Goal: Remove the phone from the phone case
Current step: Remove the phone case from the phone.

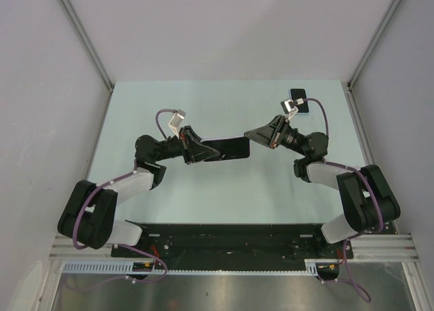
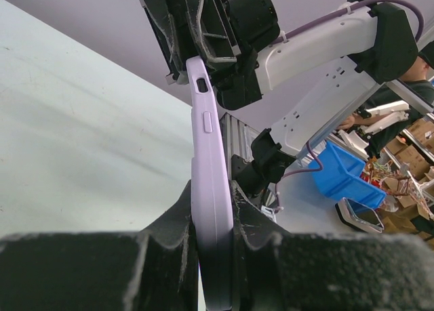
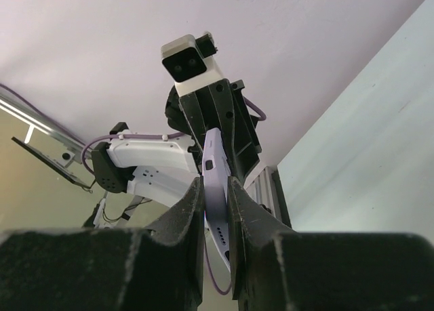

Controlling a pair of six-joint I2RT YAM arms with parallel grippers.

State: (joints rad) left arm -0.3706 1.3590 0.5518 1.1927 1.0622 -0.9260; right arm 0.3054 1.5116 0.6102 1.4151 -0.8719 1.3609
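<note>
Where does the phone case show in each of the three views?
Top external: phone case, a dark slab at centre.
Left wrist: phone case, lilac edge rising up the middle.
Right wrist: phone case, lilac edge just left of centre.
Shared landmark: the pale green table.

Top looks down; opposed wrist views closely share phone case [image 2: 210, 189].

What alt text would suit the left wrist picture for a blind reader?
A lilac phone case, seen edge-on, is clamped between the left arm's black jaws below and the right arm's jaws above. A pale green table lies left, a blue bin right.
</note>
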